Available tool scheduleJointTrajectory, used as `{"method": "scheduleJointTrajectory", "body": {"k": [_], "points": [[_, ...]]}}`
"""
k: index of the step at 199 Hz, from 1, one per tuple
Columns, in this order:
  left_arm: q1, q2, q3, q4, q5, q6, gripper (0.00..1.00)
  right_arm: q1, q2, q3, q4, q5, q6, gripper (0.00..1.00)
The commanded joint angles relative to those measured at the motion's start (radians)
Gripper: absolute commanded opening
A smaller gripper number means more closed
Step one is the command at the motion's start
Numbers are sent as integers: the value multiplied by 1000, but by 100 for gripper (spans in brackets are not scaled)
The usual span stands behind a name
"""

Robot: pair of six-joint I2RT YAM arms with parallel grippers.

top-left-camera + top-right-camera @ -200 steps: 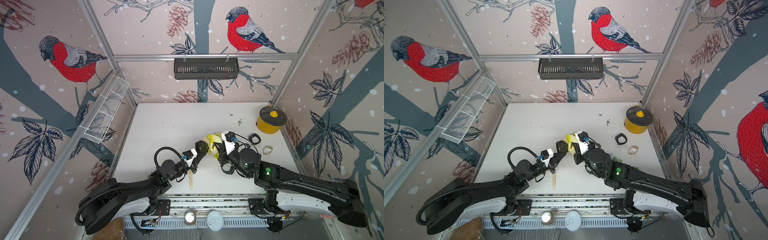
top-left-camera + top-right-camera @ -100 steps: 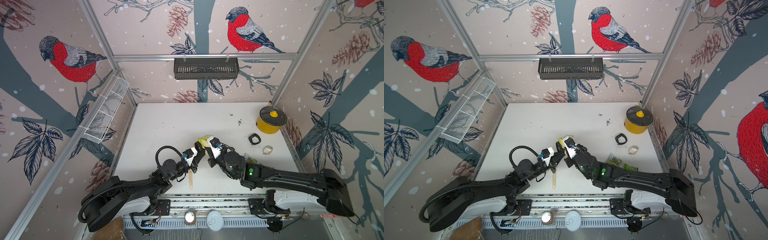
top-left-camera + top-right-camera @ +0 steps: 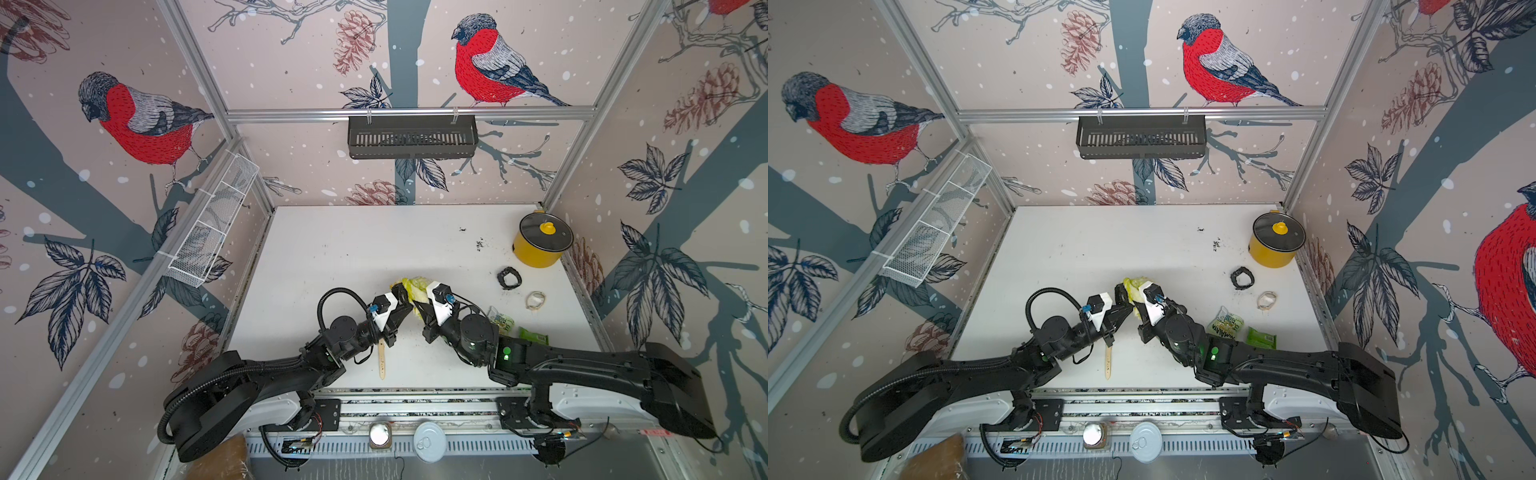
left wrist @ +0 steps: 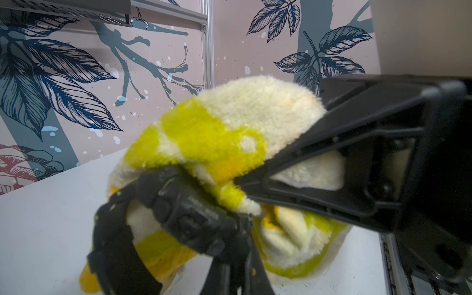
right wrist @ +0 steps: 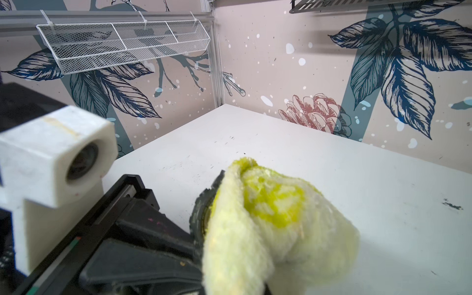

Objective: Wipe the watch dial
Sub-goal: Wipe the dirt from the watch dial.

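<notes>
Left wrist view: left pincer (image 4: 240,229) pinches the watch (image 4: 184,214), right pincer (image 4: 245,186) presses its pinched cloth (image 4: 229,122) onto the dial (image 5: 204,217) just ahead; wiping seemingly midway.

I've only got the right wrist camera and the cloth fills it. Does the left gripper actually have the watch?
Observer: Yes; the left wrist view shows the left gripper shut on the black watch, strap loose.
Operator: And my cloth grip?
Observer: The right gripper pinches the yellow cloth, pressed against the watch.
Operator: Table hazards?
Observer: In both top views, a wooden stick lies on the table beside the left arm.
</notes>
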Motion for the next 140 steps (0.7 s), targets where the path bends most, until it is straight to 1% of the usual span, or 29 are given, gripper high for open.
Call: {"method": "scheduleJointTrajectory", "body": {"k": [1,18,39,50,65,80,112,124,140], "points": [[6,-18,-1,191,-32,4,0,-32,-44,-33,-124,-25,2,2],[6,-25,-1,173,0,19,0,-64,-73,-31,-166,-3,-5,2],[5,-25,-12,176,65,47,0,-86,-98,-2,-241,61,21,2],[6,-26,-30,195,92,63,0,-88,-134,2,-255,73,22,2],[6,-41,-55,220,159,101,0,-99,-210,-12,-256,74,31,2],[5,-71,-64,211,252,163,0,-119,-314,-37,-250,19,27,2],[0,-163,-63,152,407,262,0,-120,-542,-123,-212,-157,-64,2],[-7,-193,-65,134,449,289,0,-120,-611,-156,-197,-196,-97,2],[-22,-225,-65,103,474,319,0,-120,-670,-186,-192,-220,-118,2]]}}
